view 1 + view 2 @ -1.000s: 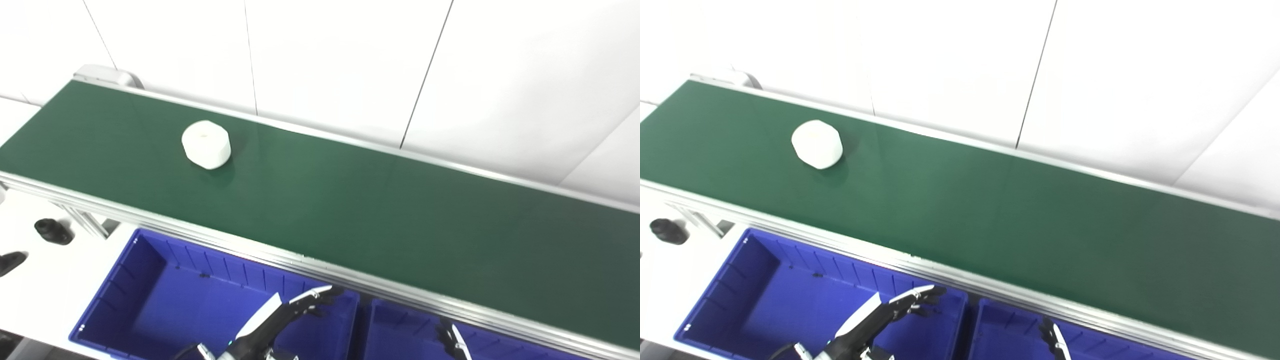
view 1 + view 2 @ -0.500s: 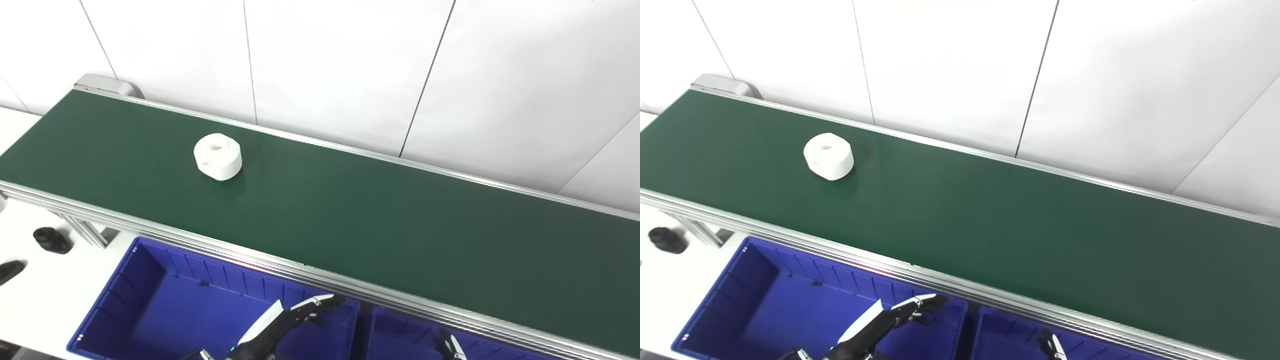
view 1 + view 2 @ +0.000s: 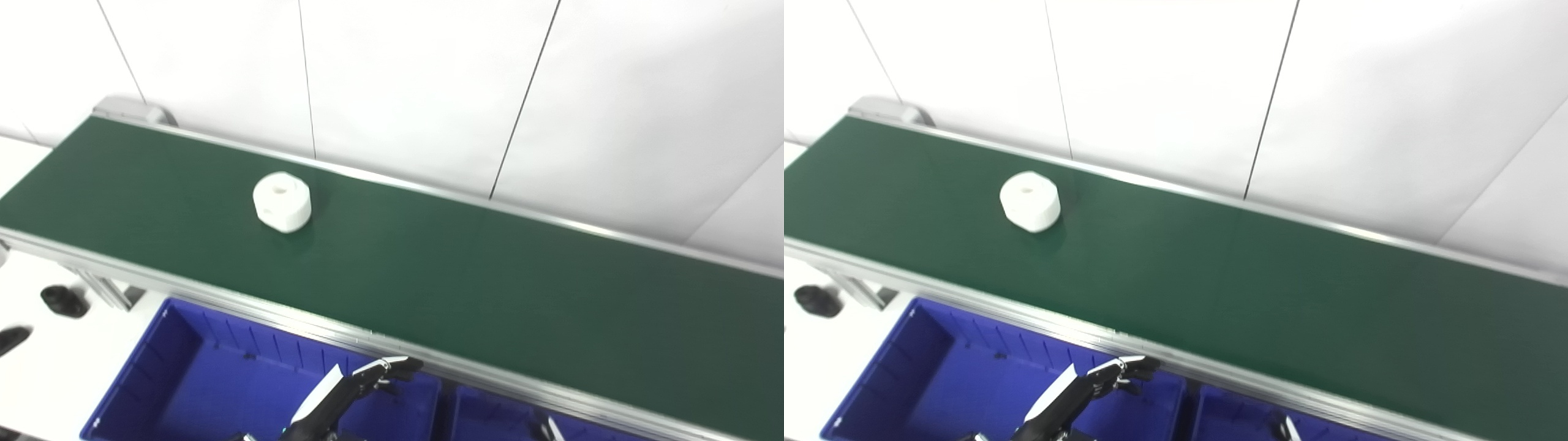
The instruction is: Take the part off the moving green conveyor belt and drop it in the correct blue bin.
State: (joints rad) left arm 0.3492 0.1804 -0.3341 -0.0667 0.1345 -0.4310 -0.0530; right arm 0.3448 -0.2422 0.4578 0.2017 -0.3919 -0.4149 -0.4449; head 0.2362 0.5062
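Observation:
A white round part [image 3: 282,201] with a hole in its top lies on the green conveyor belt [image 3: 465,282], toward its left end; it also shows in the right eye view [image 3: 1030,209]. My left hand [image 3: 352,389] hovers over the right end of the left blue bin [image 3: 184,367], below the belt's near rail, fingers stretched out and holding nothing. Only the fingertips of my right hand [image 3: 547,427] show at the bottom edge, over the right blue bin [image 3: 484,413]. Both hands are well away from the part.
An aluminium rail [image 3: 245,300] runs along the belt's near edge, between the belt and the bins. Two small black objects [image 3: 64,301] lie on the white table at the far left. A white panelled wall stands behind the belt.
The white part has moved to the right along the belt. The camera has shifted a little. My right hand shows less at the bottom edge; my left hand stays over the left bin.

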